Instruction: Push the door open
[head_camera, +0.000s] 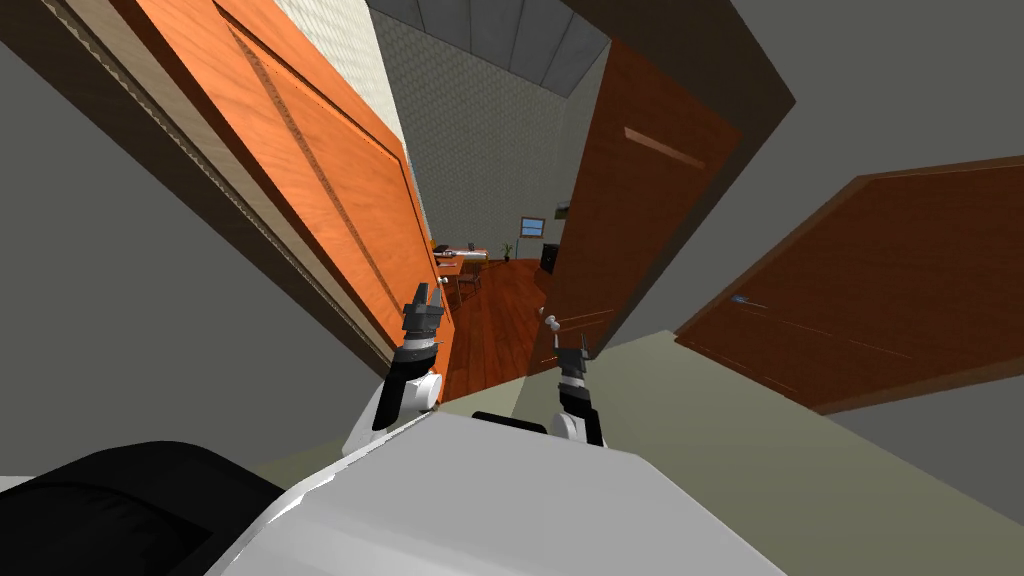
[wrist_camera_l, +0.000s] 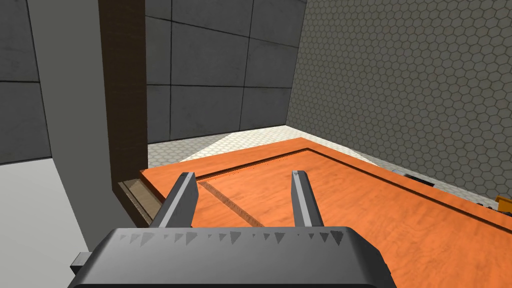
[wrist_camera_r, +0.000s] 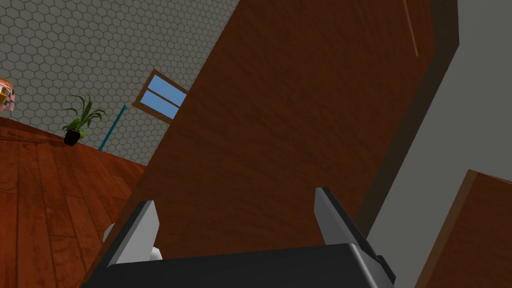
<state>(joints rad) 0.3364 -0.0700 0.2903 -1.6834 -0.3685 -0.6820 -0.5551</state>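
An orange panelled door (head_camera: 330, 190) stands swung inward on the left of the doorway. A dark brown door (head_camera: 630, 200) stands swung inward on the right, with a pale knob (head_camera: 549, 320) near its lower edge. My left gripper (head_camera: 425, 300) is open at the orange door's free edge. In the left wrist view that gripper (wrist_camera_l: 243, 175) has its fingers spread just over the orange door's face (wrist_camera_l: 350, 200). My right gripper (head_camera: 572, 355) is open close below the knob. In the right wrist view it (wrist_camera_r: 235, 199) faces the brown door (wrist_camera_r: 280, 125), and the knob (wrist_camera_r: 111, 233) peeks out beside one finger.
Between the two doors a gap opens onto a room with a red-brown wood floor (head_camera: 500, 320), a desk (head_camera: 455, 258), a potted plant (wrist_camera_r: 77, 122) and a small window (wrist_camera_r: 160, 97). Another brown door (head_camera: 880, 290) is shut on the right wall. A dark door frame (wrist_camera_l: 122, 100) stands left of the orange door.
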